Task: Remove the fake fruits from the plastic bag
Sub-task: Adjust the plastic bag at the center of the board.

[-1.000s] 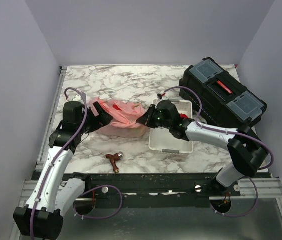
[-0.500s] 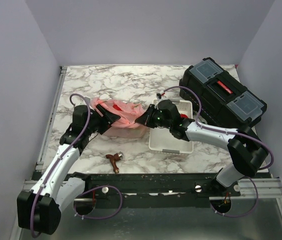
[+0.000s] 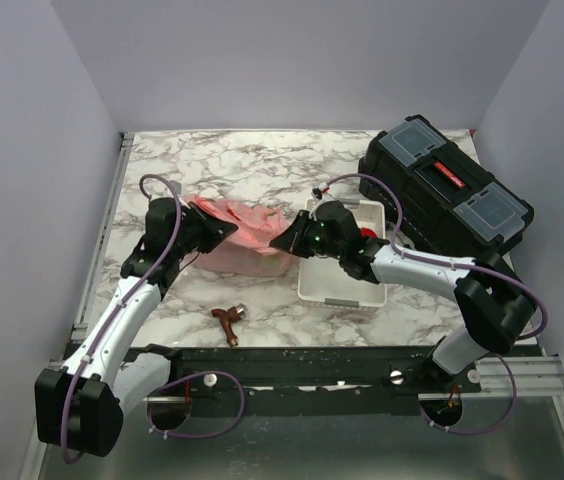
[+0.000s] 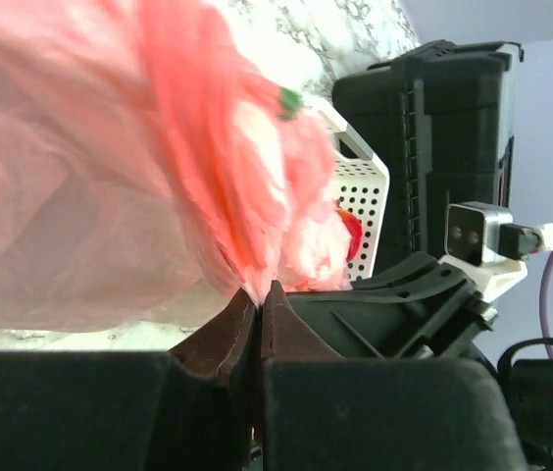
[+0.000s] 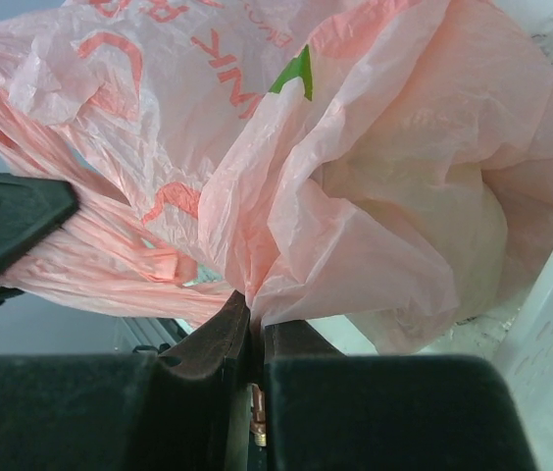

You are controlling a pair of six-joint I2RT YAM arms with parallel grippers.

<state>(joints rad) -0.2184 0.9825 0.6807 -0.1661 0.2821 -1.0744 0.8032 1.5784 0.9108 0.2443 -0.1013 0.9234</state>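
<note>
The pink plastic bag lies crumpled on the marble table, stretched between my two grippers. My left gripper is shut on the bag's left end; in the left wrist view the jaws pinch a bunched fold of the film. My right gripper is shut on the bag's right end, its jaws closed on gathered film. The fake fruits are hidden by the bag; only a pale rounded bulge presses against the film.
A white perforated tray stands just right of the bag, under my right arm, with something red in it. A black toolbox sits at the back right. A small red-brown tool lies near the front edge.
My left gripper has swung right to the bag's left end and shut on its film. The right gripper has kept its hold and place.
</note>
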